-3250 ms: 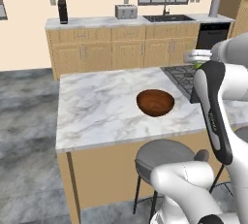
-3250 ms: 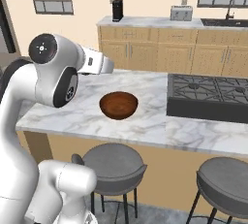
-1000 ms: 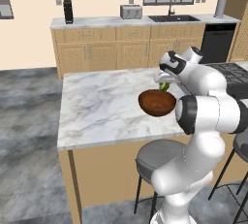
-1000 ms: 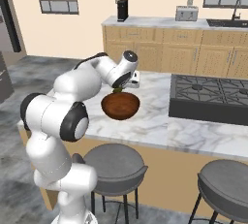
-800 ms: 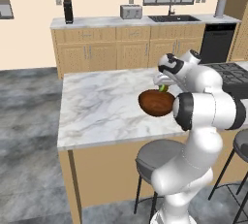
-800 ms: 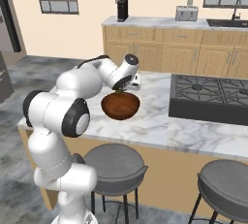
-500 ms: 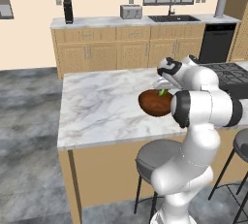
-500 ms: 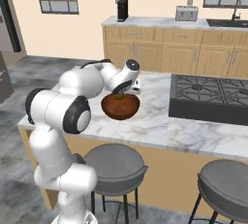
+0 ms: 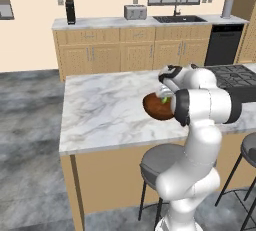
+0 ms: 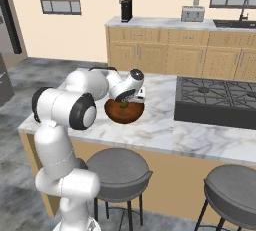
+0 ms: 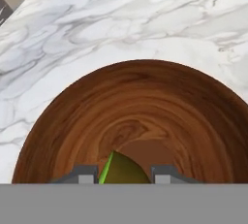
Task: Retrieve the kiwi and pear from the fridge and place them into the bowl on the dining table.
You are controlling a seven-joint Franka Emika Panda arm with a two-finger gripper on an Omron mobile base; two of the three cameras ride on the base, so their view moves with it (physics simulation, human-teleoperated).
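The reddish-brown bowl (image 9: 155,109) (image 10: 131,114) (image 11: 145,102) sits on the marble dining table (image 9: 105,110) (image 10: 165,125). My gripper (image 9: 164,95) (image 10: 124,102) (image 11: 124,175) reaches down into the bowl, shut on a small olive-brown fruit with a bright green face, which looks like the kiwi (image 11: 121,169) (image 9: 164,99) (image 10: 123,105). The fruit hangs just above the bowl's bottom, and I cannot tell whether it touches. The pear is out of view. A grey edge of the fridge (image 10: 4,82) shows at the far left of the right base view.
A black cooktop (image 10: 217,100) (image 9: 232,77) lies on the table just right of the bowl. Stools (image 10: 117,172) (image 9: 165,160) stand under the near edge. The wall counter (image 9: 145,22) carries a toaster (image 9: 135,11), a sink and a dark coffee maker (image 9: 70,11).
Over the last second the gripper has sunk lower into the bowl with the fruit held in it. The bowl has stayed put.
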